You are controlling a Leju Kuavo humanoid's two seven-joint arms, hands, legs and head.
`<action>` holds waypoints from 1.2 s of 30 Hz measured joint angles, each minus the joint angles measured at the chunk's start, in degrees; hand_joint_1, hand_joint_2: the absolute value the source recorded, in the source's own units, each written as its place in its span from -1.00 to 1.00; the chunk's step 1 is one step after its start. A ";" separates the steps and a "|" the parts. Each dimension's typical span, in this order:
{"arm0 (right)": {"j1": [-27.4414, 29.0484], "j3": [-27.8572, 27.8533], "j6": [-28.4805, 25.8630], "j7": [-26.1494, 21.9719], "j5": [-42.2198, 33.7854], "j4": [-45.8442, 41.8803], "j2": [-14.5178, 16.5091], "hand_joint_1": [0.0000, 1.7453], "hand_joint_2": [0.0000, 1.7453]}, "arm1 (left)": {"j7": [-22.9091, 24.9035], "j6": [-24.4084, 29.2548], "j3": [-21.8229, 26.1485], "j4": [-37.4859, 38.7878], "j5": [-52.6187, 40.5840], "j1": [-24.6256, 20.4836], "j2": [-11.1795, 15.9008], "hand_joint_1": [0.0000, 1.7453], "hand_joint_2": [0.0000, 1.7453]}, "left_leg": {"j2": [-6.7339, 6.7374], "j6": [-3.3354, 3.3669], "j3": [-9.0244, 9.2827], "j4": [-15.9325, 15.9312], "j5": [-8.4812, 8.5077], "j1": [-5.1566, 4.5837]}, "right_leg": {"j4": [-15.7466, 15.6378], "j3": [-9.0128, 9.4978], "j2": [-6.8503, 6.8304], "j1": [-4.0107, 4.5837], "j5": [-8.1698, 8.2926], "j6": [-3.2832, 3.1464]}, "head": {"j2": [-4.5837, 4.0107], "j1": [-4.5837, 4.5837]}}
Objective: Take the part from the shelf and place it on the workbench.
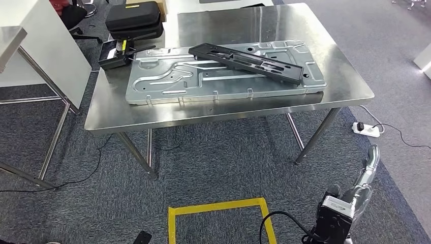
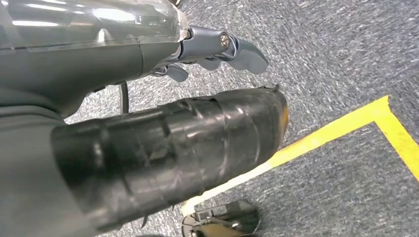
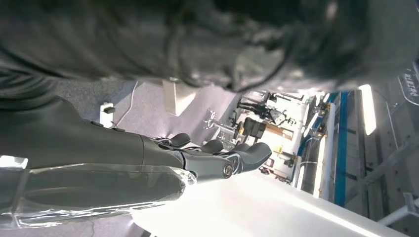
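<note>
A long black plastic part (image 1: 251, 61) lies at a slant on top of a large silver sheet-metal panel (image 1: 223, 76), which rests flat on the steel workbench (image 1: 335, 86). My right hand (image 1: 372, 157) points upward in front of me, well short of the workbench's near right leg. In the right wrist view my right hand (image 3: 222, 160) has its fingers stretched out and apart, with nothing in them. My left hand (image 2: 217, 49) hangs over the grey carpet, fingers loosely spread and holding nothing.
A black case (image 1: 134, 18) and a small black tool (image 1: 119, 53) sit at the workbench's far left. A white table (image 1: 30, 46) stands to the left. A power strip (image 1: 367, 129) and cable lie on the carpet at the right. Yellow tape (image 1: 218, 208) marks a square near my feet.
</note>
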 joint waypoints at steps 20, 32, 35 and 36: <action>0.89 -1.86 -0.02 -0.35 -1.79 -0.03 -0.02 -1.00 -1.00 | -0.22 0.08 1.02 0.04 0.15 0.10 -0.03 -1.00 -1.00 | 0.52 0.86 -8.37 -2.81 7.33 -0.39 | -2.20 10.11 0.35 0.26 -7.49 0.51 | -0.01 0.08; 1.27 -2.26 -0.02 0.21 -1.94 0.03 -0.02 -1.00 -1.00 | -0.37 0.09 1.05 0.04 0.64 0.07 -0.02 -1.00 -1.00 | 0.21 1.12 1.47 -3.74 -0.30 -0.57 | -0.68 1.42 0.03 0.27 -0.73 0.58 | -0.01 -0.06; 1.39 -2.33 -0.02 0.33 -1.94 0.02 -0.02 -1.00 -1.00 | -0.38 0.10 1.15 0.05 0.65 0.15 -0.04 -1.00 -1.00 | 0.30 1.97 1.53 -5.76 -0.15 -0.69 | -0.72 1.08 -0.01 0.21 0.21 1.63 | -0.01 -0.04; 1.45 -2.40 -0.02 0.34 -1.94 0.02 -0.02 -1.00 -1.00 | -0.38 0.10 1.17 0.05 0.66 0.18 -0.05 -1.00 -1.00 | 0.40 2.40 1.17 -5.90 0.41 -0.58 | -0.11 0.77 0.08 0.13 -0.62 1.97 | 0.00 -0.01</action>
